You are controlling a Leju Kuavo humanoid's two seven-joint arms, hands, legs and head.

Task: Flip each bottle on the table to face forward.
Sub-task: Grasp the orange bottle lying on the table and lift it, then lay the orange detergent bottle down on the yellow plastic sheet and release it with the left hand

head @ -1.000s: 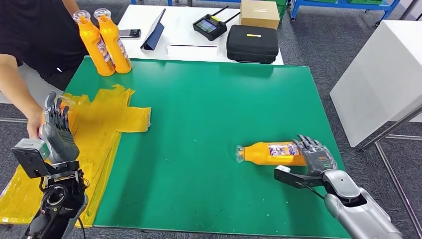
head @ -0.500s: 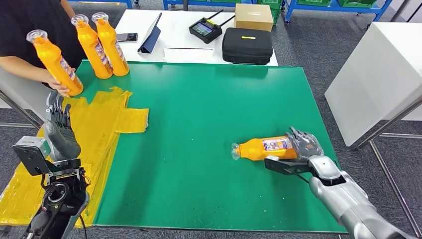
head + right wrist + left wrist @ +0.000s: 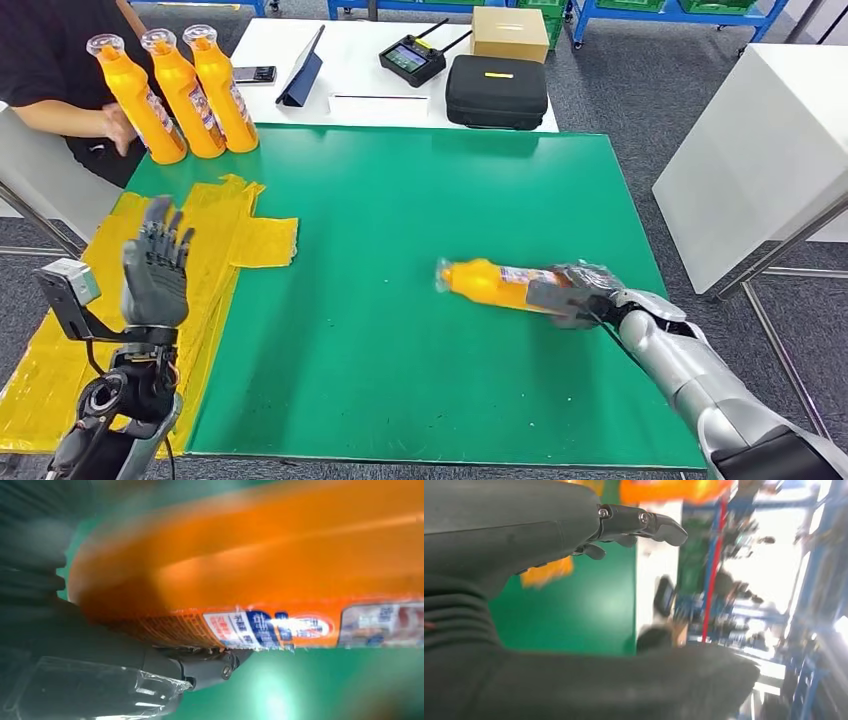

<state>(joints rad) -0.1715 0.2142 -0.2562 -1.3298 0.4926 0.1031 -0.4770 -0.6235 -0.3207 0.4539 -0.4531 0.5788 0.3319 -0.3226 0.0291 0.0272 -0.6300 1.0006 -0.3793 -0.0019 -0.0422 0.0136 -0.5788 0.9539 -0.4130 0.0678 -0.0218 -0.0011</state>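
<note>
At the lower left of the head view my left hand (image 3: 157,268) is raised with its fingers spread, holding nothing, above the yellow plastic sheet (image 3: 205,255). In the upper left a person's hand (image 3: 118,128) rests beside three upright orange bottles (image 3: 183,95) at the far corner of the green mat (image 3: 400,230). Toward the lower right my right hand (image 3: 575,294) grips the base end of an orange bottle (image 3: 490,283), which lies tilted with its cap toward the picture's left.

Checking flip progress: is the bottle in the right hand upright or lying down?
Lying down: the bottle lies along the green mat, gripped by the right hand.
</note>
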